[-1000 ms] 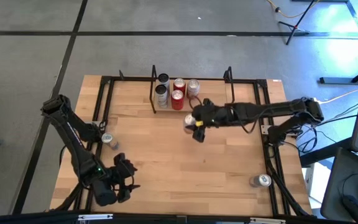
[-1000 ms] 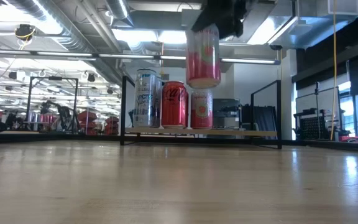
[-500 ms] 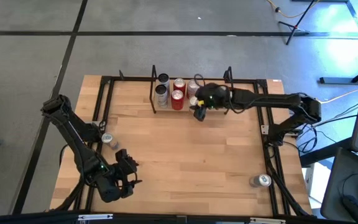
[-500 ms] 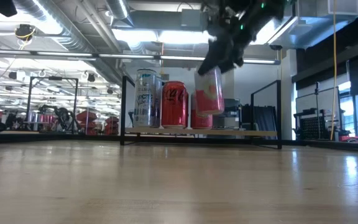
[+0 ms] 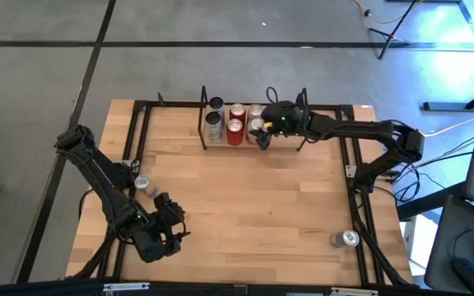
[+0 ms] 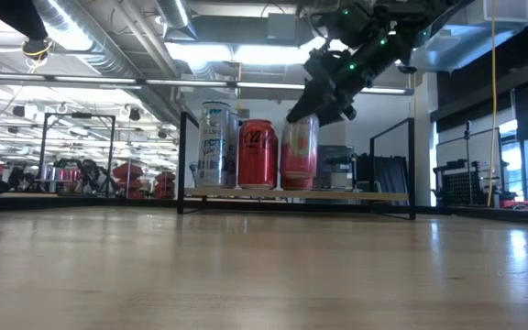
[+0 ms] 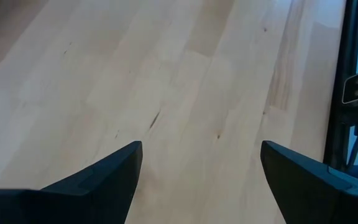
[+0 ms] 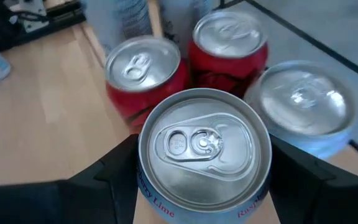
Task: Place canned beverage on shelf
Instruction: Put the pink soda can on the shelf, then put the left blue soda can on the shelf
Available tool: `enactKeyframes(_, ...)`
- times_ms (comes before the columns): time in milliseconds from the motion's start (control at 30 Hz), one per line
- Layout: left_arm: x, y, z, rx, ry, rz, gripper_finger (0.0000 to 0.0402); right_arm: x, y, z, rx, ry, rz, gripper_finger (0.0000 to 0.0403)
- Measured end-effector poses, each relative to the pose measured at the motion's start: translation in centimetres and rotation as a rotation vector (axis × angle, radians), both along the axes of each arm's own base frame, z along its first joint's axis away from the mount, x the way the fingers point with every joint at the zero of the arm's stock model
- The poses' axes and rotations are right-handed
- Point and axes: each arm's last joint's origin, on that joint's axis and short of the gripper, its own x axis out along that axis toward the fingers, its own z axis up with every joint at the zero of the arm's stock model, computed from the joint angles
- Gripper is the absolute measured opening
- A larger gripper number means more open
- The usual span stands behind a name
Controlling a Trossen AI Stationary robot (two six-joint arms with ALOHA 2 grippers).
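So over the last second the right gripper swings the pink can from out over the open table back to the shelf and brings it down, and now the can sits in the front row right beside the red can. That basically puts the job at the set-down stage. I can't quite tell from the low view if the bottom is resting on the board yet or hanging just above it. The fingers are clamped on the can's sides near the top, so no release yet.

The can itself is upright, pink with a silver lid and the pull tab intact, looks unopened and undented.

The left gripper has drifted a bit along the near left of the table, fingers spread wide with nothing between them.
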Motion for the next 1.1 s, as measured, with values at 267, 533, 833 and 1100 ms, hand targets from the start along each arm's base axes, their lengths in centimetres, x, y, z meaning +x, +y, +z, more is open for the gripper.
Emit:
enactKeyframes(267,0.0,-0.1,0.0,-0.012,0.007,-0.005,0.0314,0.8,-0.4,-1.6,0.014,0.029,-0.029,0.0253)
enactKeyframes(533,0.0,-0.1,0.0,-0.027,0.017,-0.009,0.0314,0.9,-0.5,-1.8,-0.020,0.049,-0.027,0.0292)
enactKeyframes(833,0.0,-0.1,0.0,-0.023,0.018,-0.014,0.0314,1.1,-0.4,-1.1,-0.011,0.053,0.003,0.0358)
enactKeyframes(1100,0.0,-0.1,0.0,-0.022,0.017,-0.016,0.0314,1.2,-0.5,2.9,-0.028,0.117,0.038,0.0365)
